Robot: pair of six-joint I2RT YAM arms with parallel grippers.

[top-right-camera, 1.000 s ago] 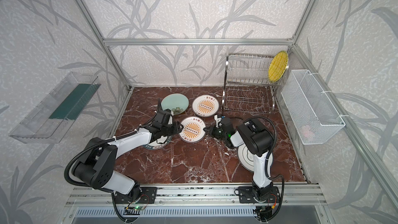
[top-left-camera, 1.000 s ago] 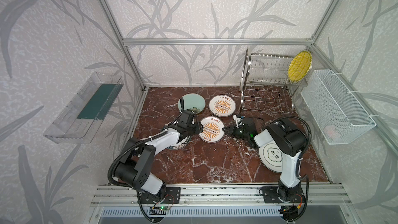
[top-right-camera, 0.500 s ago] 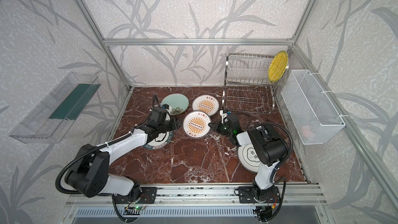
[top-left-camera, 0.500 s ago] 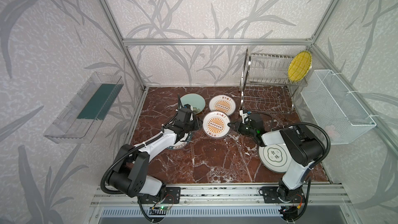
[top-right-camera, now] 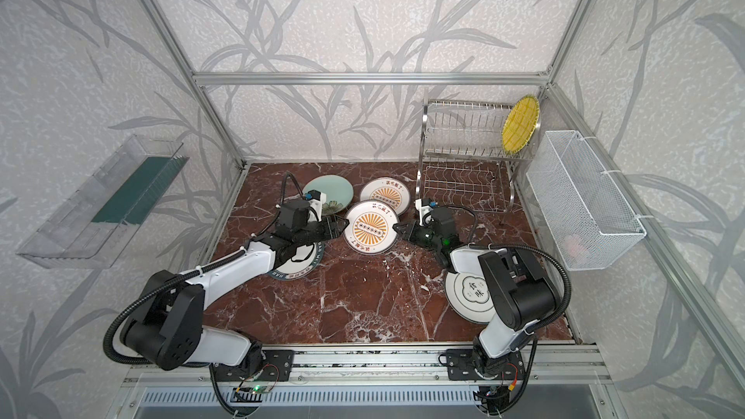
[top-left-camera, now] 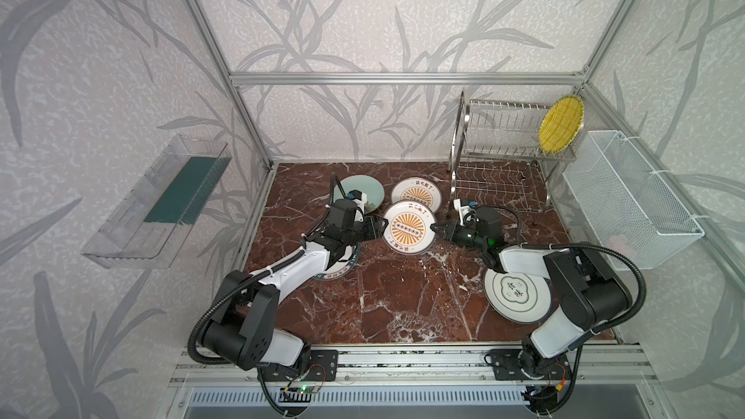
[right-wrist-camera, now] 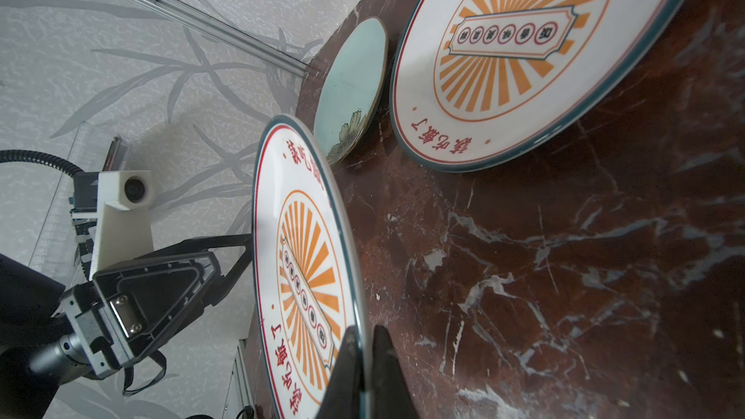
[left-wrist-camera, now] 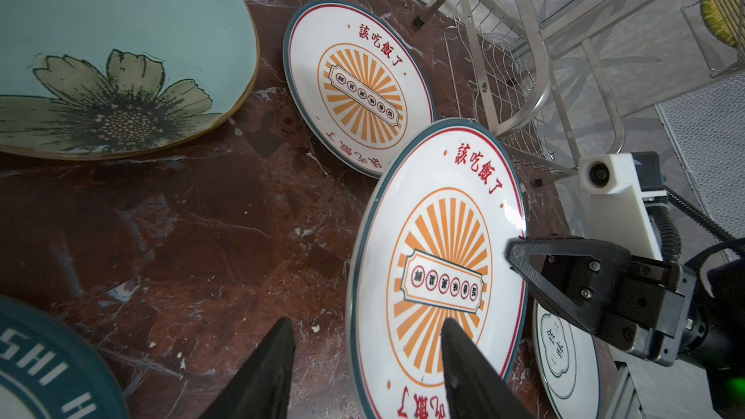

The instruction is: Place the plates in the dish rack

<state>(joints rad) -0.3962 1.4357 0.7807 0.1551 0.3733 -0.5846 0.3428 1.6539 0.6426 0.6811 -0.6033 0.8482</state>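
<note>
The raised sunburst plate (top-left-camera: 409, 227) is being pinched by the right gripper (top-left-camera: 435, 228) alone, left gripper (top-left-camera: 381, 223) half-open and empty opposite; slipping is being risked.

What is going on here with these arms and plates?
The right gripper is shut on the rim of a sunburst plate, holding it steeply tilted. The left gripper is open around the opposite rim. A yellow plate stands in the upper tier of the rack. The green plate, second sunburst plate, lettered plate and cloud plate lie on the table.
</note>
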